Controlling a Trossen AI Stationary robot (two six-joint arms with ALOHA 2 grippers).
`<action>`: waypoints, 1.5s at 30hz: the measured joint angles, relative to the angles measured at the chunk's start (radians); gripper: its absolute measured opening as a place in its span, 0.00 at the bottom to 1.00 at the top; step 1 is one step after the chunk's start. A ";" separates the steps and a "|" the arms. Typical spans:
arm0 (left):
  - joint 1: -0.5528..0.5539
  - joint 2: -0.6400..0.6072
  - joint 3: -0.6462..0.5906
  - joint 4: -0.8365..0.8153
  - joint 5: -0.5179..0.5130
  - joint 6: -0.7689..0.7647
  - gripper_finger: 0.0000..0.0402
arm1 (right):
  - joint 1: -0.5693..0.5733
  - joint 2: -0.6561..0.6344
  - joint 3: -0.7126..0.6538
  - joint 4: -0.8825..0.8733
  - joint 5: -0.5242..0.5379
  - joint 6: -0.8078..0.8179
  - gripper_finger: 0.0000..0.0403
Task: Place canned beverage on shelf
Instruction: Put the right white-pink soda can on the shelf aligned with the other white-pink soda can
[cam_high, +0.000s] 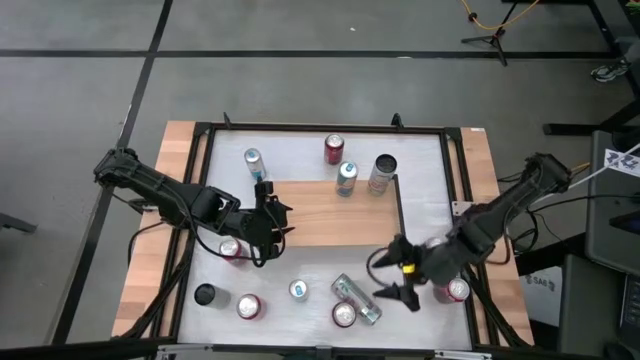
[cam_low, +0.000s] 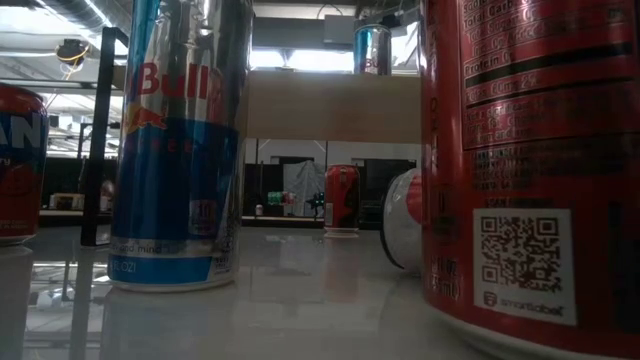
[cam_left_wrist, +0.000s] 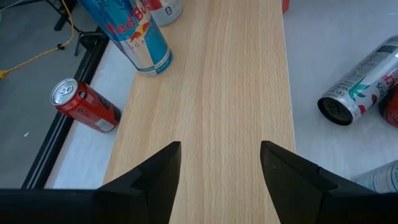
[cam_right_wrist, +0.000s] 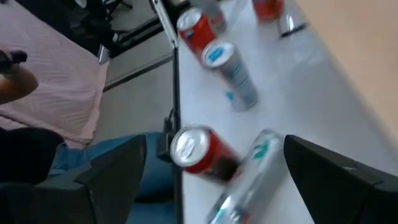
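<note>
The shelf (cam_high: 330, 215), a low stand with a light wooden board, stands mid-table. A blue-and-silver can (cam_high: 346, 178) stands upright at the board's far edge, with a silver can (cam_high: 382, 172) beside it. My left gripper (cam_high: 278, 220) hovers open over the board's left end (cam_left_wrist: 211, 93), with nothing between its fingers. My right gripper (cam_high: 385, 277) hangs open above the near right of the white tabletop. Past its fingers (cam_right_wrist: 214, 140) lie a silver can (cam_right_wrist: 249, 180) on its side and an upright red can (cam_right_wrist: 199, 152); it touches neither.
Several more cans stand on the white tabletop (cam_high: 420, 160): a red one (cam_high: 333, 148) and a slim blue one (cam_high: 254, 162) at the far side, others along the near edge (cam_high: 247, 305). A black frame (cam_high: 205, 140) rims the table. A person's clothing (cam_right_wrist: 56, 81) shows beyond it.
</note>
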 joint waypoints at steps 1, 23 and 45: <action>0.000 0.000 0.000 0.000 0.000 0.000 0.53 | 0.017 0.013 0.000 0.002 0.007 0.034 0.92; 0.000 0.000 0.000 0.000 0.000 -0.003 0.53 | 0.109 0.286 0.000 -0.019 0.035 0.461 0.92; 0.000 0.000 0.000 0.000 0.000 -0.021 0.53 | 0.109 0.420 0.000 -0.029 0.005 0.458 0.92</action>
